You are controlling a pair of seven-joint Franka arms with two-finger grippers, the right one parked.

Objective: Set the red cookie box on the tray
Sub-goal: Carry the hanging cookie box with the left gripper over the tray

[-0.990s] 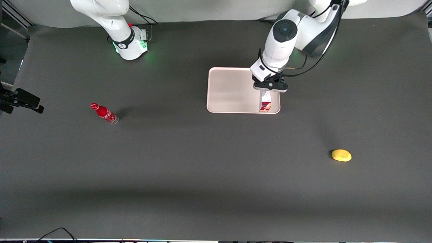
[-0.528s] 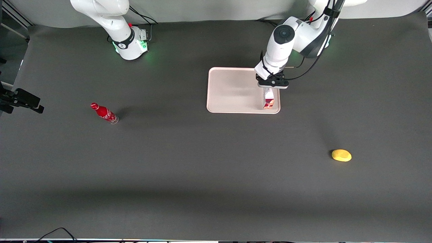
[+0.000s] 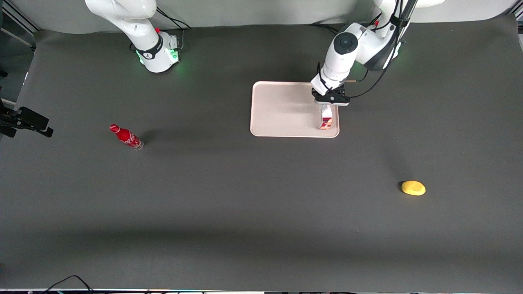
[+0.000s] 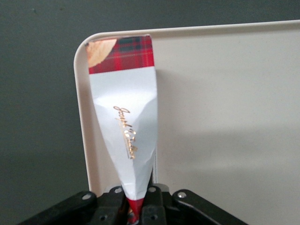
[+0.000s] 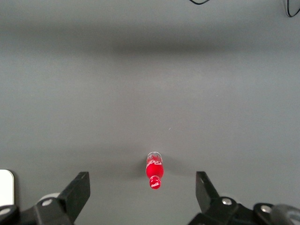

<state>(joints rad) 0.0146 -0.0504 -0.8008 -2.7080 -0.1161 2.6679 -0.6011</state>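
The gripper (image 3: pixel 329 103) is positioned over the tray (image 3: pixel 282 109), at the tray edge toward the working arm's end of the table. Its fingers are closed on one end of the red cookie box (image 3: pixel 326 119), and the box extends from the gripper toward the front camera, along that edge of the tray. In the left wrist view, the red cookie box (image 4: pixel 127 129) is pinched at its narrow end between the two fingers (image 4: pixel 151 205); its white face with gold script is turned toward the camera, and the red tartan end lies at a rounded corner of the tray (image 4: pixel 225 117), inside the raised rim. Whether the box rests on the tray floor cannot be determined. A red bottle (image 3: pixel 126 137) stands on the table (image 3: pixel 229 196) toward the parked arm's end. A yellow object (image 3: pixel 413 188) lies toward the working arm's end, nearer the front camera than the tray.
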